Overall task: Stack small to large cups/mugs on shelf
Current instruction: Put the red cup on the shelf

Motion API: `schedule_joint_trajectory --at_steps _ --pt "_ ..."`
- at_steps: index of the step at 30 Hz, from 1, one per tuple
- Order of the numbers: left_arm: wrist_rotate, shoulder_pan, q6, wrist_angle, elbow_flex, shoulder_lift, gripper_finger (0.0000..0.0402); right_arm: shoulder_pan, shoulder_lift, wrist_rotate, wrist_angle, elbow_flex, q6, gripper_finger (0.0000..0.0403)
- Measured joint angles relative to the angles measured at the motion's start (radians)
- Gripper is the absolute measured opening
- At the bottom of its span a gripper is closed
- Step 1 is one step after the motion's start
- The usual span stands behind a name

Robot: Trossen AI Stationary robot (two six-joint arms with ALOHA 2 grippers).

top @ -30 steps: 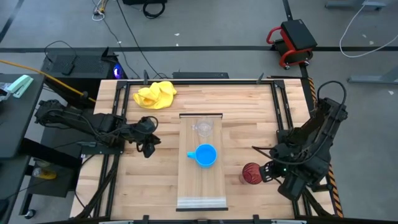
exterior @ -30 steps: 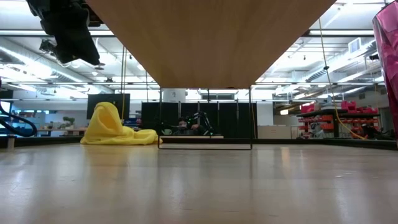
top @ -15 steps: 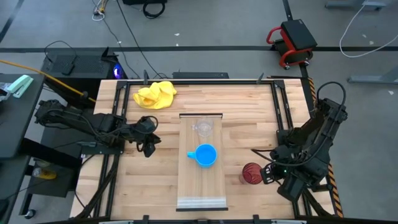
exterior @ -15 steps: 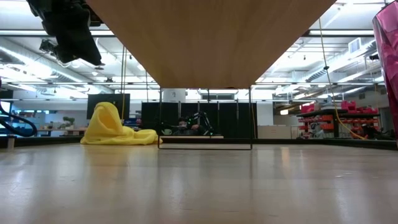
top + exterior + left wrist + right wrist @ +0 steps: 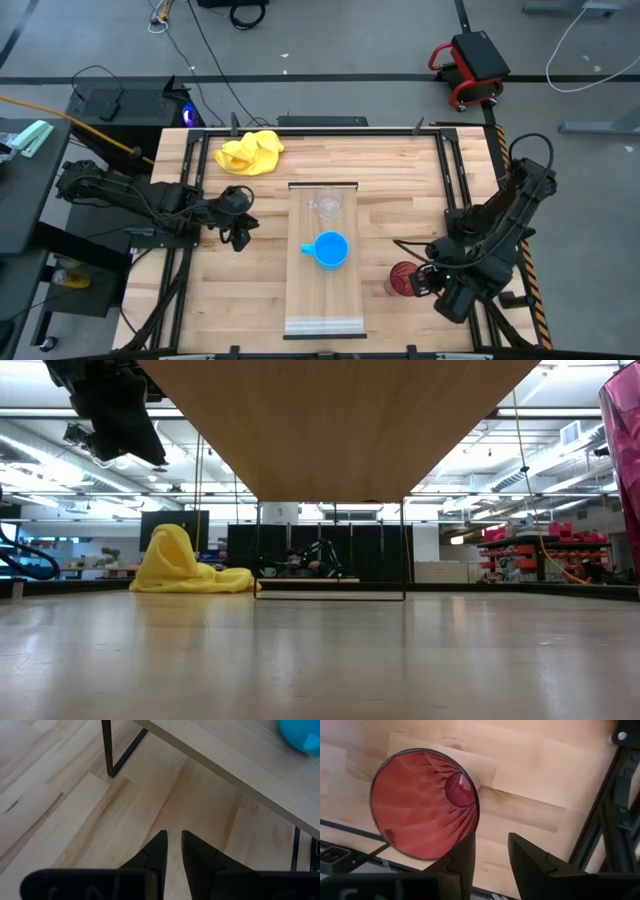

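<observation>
The shelf (image 5: 323,290) is a light wood plank on black legs in the middle of the table. A small clear cup (image 5: 326,206) and a blue mug (image 5: 330,249) stand on it. The dark red ribbed cup (image 5: 404,280) stands upright on the tabletop to the right of the shelf, mouth up. My right gripper (image 5: 491,852) points down at the cup's right rim, open. One finger (image 5: 464,857) overlaps the rim and the other stands outside the cup. My left gripper (image 5: 174,842) hangs over bare table left of the shelf. Its fingers stand a narrow gap apart with nothing between them. My right gripper comes at the red cup's rim (image 5: 476,822) from above. One finger covers the rim's edge in the right wrist view, and I cannot tell whether it touches. The cup stands on the table by its base.
A crumpled yellow cloth (image 5: 250,152) lies at the table's far left. Black frame rails (image 5: 470,190) run along the table's left and right sides, close to the right arm. Bare wood lies between the shelf and the left gripper.
My right gripper has sunk a little and shifted slightly toward the table's near edge beside the red cup. The cup stands where it was. The left arm has kept still.
</observation>
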Motion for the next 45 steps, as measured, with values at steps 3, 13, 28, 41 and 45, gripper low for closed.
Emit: schedule_joint_trajectory --at_steps 3,13,28,41,45 --pt "0.000 0.000 0.000 0.000 0.000 0.000 0.0066 -0.015 0.000 0.000 0.027 -0.025 0.000 0.0128" --pt "0.000 0.000 -0.002 0.000 0.000 0.000 0.0060 -0.076 0.000 0.000 0.078 -0.069 -0.066 0.0128" --pt "0.001 0.000 -0.002 0.000 0.000 0.000 0.0061 -0.128 0.000 0.000 0.080 -0.093 -0.139 0.0128" --pt "0.001 0.000 0.000 0.000 0.000 0.000 0.0059 -0.126 0.000 -0.007 0.159 -0.147 -0.146 0.0117" --pt "0.001 0.000 0.000 0.000 0.000 0.000 0.0055 -0.126 0.000 -0.037 0.161 -0.147 -0.147 0.0098"
